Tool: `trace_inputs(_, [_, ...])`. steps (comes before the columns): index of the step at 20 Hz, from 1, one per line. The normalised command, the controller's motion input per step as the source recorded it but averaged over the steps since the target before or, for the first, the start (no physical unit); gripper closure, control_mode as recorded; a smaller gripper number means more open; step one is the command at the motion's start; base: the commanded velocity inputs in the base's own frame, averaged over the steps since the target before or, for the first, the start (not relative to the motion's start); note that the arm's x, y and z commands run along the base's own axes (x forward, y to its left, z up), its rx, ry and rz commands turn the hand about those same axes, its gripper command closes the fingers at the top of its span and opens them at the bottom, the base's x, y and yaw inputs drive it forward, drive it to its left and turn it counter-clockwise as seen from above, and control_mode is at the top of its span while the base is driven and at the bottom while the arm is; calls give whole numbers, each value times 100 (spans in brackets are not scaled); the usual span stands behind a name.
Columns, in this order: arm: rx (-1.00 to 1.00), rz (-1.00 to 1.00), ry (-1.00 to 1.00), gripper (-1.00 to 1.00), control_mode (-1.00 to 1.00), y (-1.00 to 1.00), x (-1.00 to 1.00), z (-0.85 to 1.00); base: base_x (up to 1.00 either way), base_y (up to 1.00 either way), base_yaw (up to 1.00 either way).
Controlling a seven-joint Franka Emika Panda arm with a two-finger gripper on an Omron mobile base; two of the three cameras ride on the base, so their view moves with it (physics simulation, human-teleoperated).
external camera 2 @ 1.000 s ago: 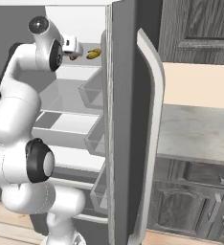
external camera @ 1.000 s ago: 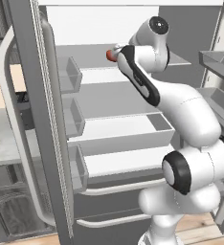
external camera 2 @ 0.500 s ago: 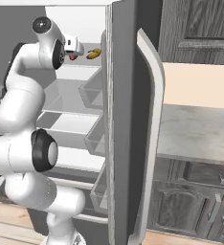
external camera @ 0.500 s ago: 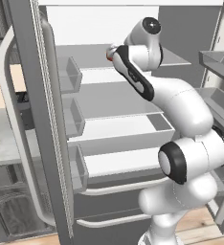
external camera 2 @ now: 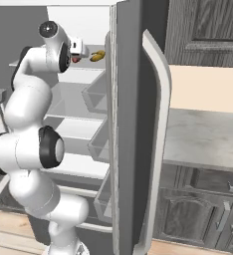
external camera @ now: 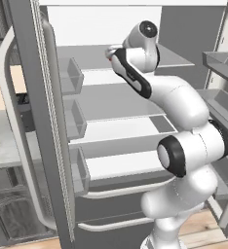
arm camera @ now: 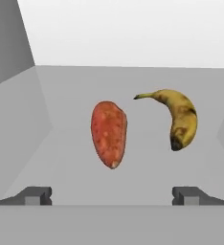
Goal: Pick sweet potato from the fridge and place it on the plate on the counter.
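From behind on the left, you see the arm reaching into the open fridge [external camera: 111,102] at its top shelf, with a speck of the sweet potato [external camera: 108,56] showing red beside the wrist.

From the right, the potato [external camera 2: 76,60] and a banana [external camera 2: 97,56] lie on that same shelf; the counter [external camera 2: 208,137] stretches past the door.

Looking along the hand, your tool [arm camera: 112,196] stands spread wide, holding nothing. The potato [arm camera: 109,133] lies lengthwise ahead of the tips, the banana [arm camera: 179,118] near but apart. Expect a firm, fairly light, rounded lump; pinch its thick middle, since the tapered ends would likely slip.
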Motion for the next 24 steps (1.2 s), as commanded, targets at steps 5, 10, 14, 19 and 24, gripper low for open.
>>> trace_inputs(5, [0, 0, 0, -100, -100, 9, 50, 0, 0, 0, 0])
trace_inputs(10, [0, 0, 0, -100, -100, 10, 59, -2, 0, 0, 0])
trace_inputs(14, [0, 0, 0, -100, -100, 2, 44, -7, 0, 0, 0])
trace_inputs(19, [0, 0, 1, -100, -100, 2, 30, -10, 0, 0, 0])
trace_inputs(24, [0, 0, 1, -100, -100, 0, 16, -14, 0, 0, 0])
